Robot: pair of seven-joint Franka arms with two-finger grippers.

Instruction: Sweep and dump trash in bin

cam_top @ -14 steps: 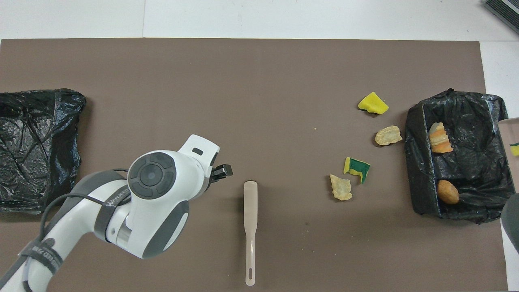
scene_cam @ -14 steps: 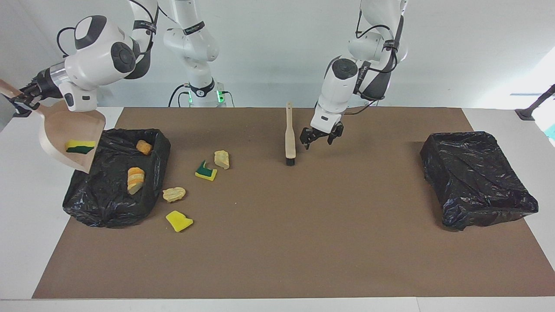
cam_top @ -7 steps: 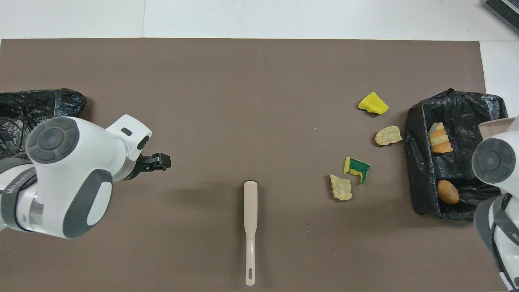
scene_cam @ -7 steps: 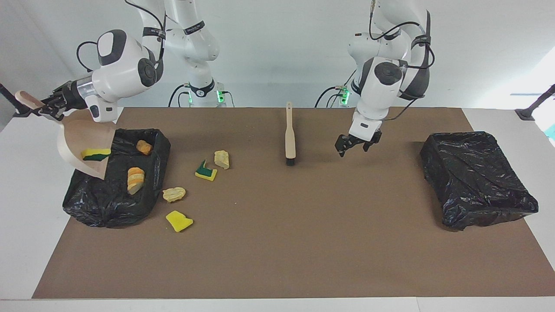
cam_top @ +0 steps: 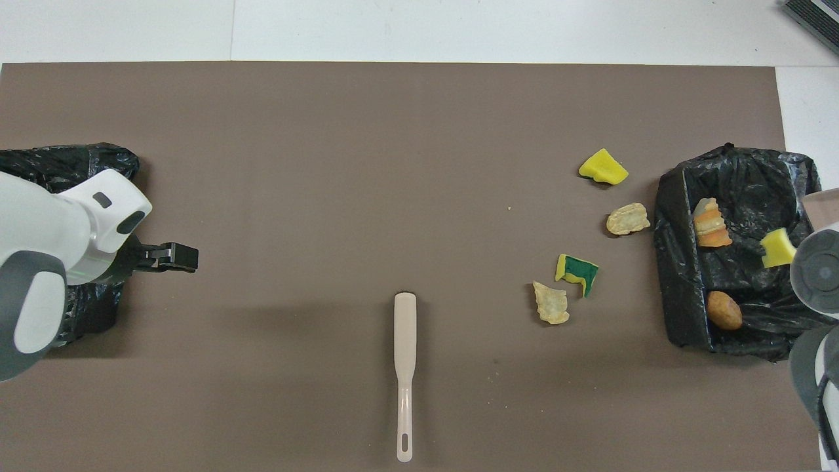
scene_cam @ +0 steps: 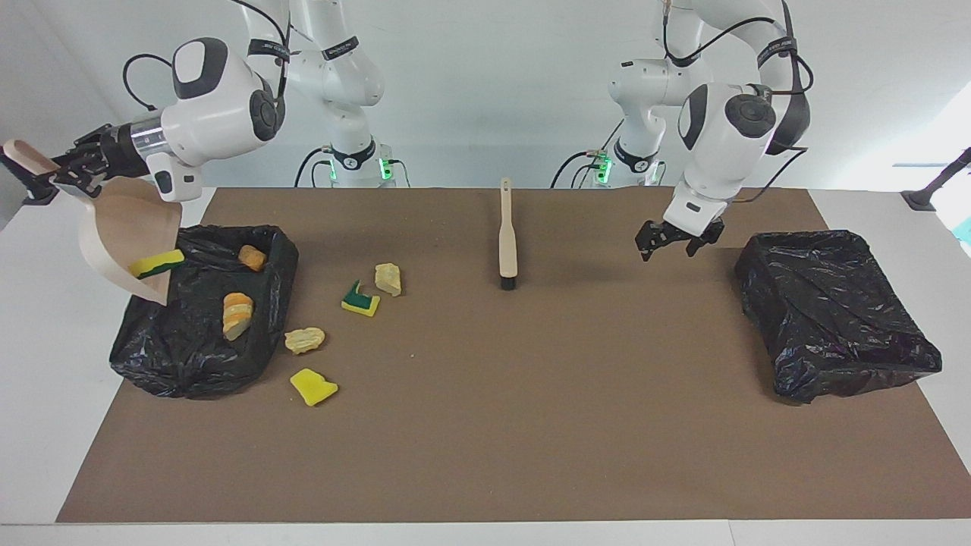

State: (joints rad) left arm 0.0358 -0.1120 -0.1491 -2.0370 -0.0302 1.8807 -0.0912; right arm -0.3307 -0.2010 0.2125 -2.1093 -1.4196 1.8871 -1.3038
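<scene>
Bin (scene_cam: 190, 356) holds two scraps (scene_cam: 237, 315); sponge (scene_cam: 155, 263) at dustpan (scene_cam: 121, 235) lip.

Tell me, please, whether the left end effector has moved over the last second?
Yes. The left end effector has swung away from the brush toward the empty black bin at its own end of the table.

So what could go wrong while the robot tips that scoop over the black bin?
The sponge piece sits right at the lip of the tilted dustpan, at the bin rim, so it might bounce outside. The right gripper holds only the dustpan's handle end, so the pan could twist. Four scraps, like the yellow one, lie on the mat, and the brush lies unheld.
</scene>
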